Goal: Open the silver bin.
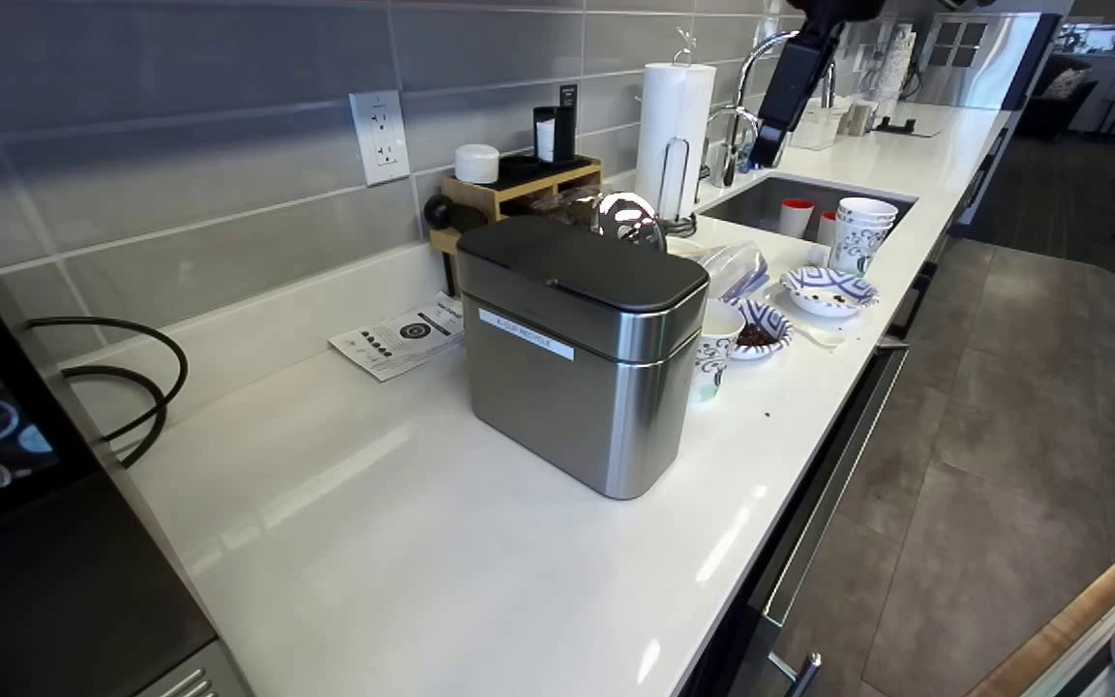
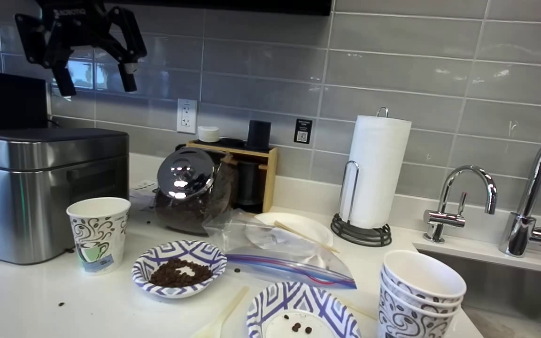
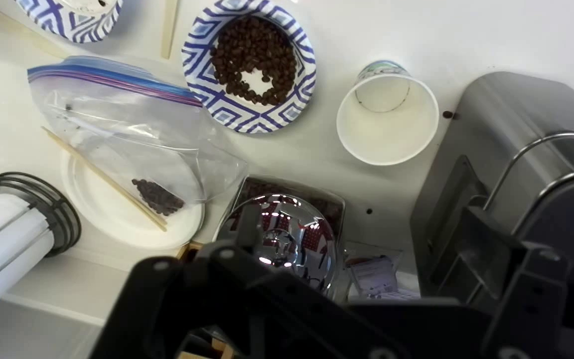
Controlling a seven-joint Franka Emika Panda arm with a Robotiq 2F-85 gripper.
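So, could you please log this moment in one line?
silver bin: lid closed | gripper: open, empty, clear of bin | opening: pending

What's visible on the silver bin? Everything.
The silver bin is boxy and round-cornered, in what looks like brushed stainless steel. Its flat dark grey lid is shut, with a metal band directly below it. One long face carries a white label, apparently reading "K-CUP RECYCLE"; another side has a recessed panel. It stands upright on the white countertop, with a patterned paper cup beside it, not touching. The open gripper is higher up, clear of it.
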